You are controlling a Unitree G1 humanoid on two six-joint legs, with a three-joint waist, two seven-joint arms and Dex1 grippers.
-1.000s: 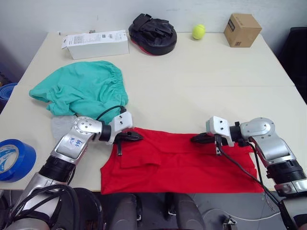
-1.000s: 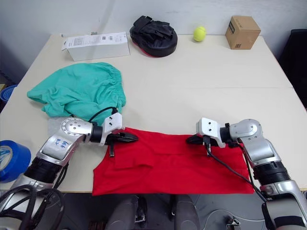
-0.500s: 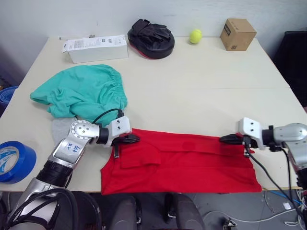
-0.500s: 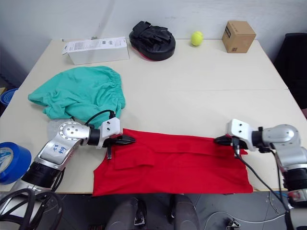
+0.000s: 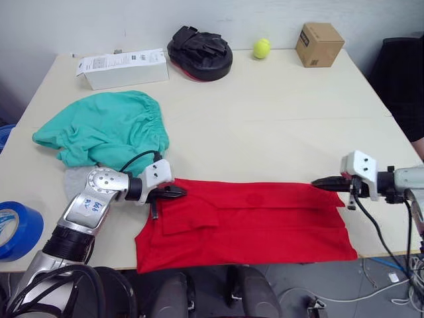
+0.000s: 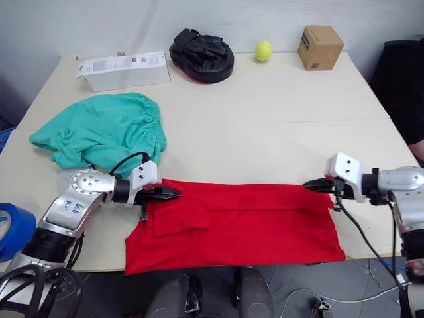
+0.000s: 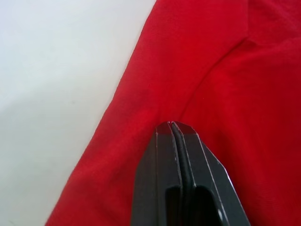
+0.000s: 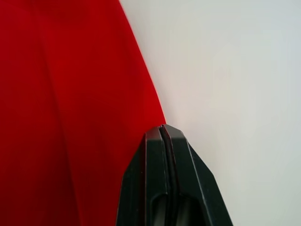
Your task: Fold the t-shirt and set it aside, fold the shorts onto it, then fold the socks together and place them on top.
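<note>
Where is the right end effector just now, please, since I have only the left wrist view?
Observer: The right end effector is at the t-shirt's far right corner, fingers shut; I cannot tell whether it pinches cloth.
Operator: Thank you. And where are the shorts?
Observer: The shorts lie bunched on the table, beyond the left end effector and apart from the t-shirt.

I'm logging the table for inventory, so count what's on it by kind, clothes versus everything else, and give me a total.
Clothes: 3: t-shirt, shorts, a grey sock partly hidden.
Boxes: 2: white box, cardboard box.
Balls: 1: tennis ball.
Pads: 1: black pad.
Tape rolls: 1: blue tape.
Total: 8
</note>
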